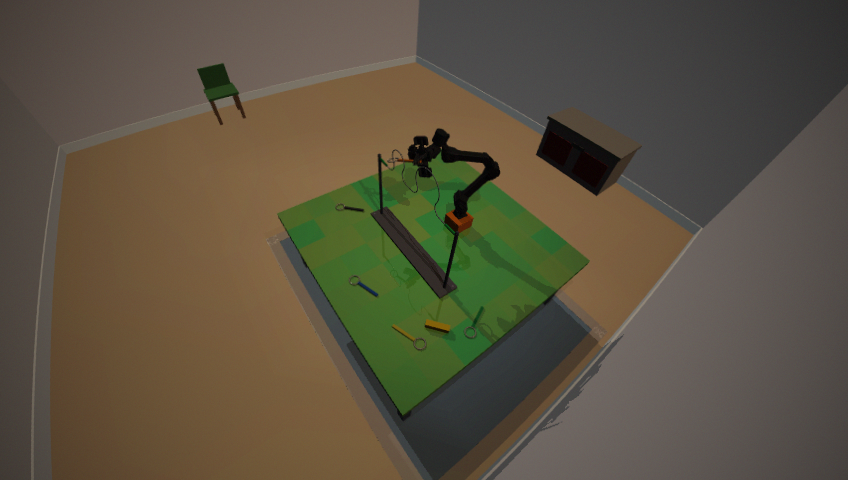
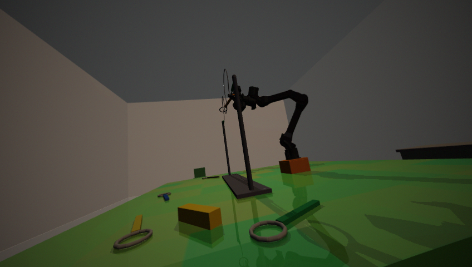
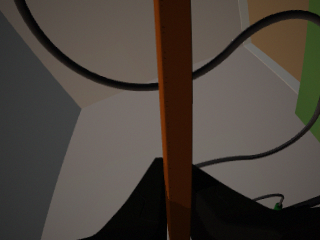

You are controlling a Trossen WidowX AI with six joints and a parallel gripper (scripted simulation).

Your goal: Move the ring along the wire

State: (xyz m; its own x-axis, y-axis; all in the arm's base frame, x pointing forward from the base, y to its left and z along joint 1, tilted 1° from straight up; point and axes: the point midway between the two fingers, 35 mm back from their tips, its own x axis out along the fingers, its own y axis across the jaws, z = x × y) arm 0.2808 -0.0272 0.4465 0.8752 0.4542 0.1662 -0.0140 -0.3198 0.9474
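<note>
My gripper [image 1: 415,160] [image 2: 232,96] [image 3: 167,164] is clamped on the orange handle [image 1: 404,160] [image 2: 228,102] [image 3: 175,100]; the pick-up step is complete. The ring [image 1: 388,160] [image 2: 220,109] is at the handle's far end, ahead of my fingertips and outside the wrist view. It is beside the curled wire [image 1: 437,193] [image 2: 224,79] [image 3: 135,87], close to the post ahead of me [image 1: 380,184] [image 2: 225,148]; the other post [image 1: 451,258] [image 2: 243,138] is well off to my side. Threading and clearance are too fine to verify. The ring appears to be just off the green part [image 1: 383,161] beside the post ahead. Which post is the start is not shown, so this position may be early travel or the final approach. Remaining steps, in my judgement: guide the ring through the outstanding bends without grey contact, hang it on the destination green part, open my fingers, and withdraw until nothing is touched.
</note>
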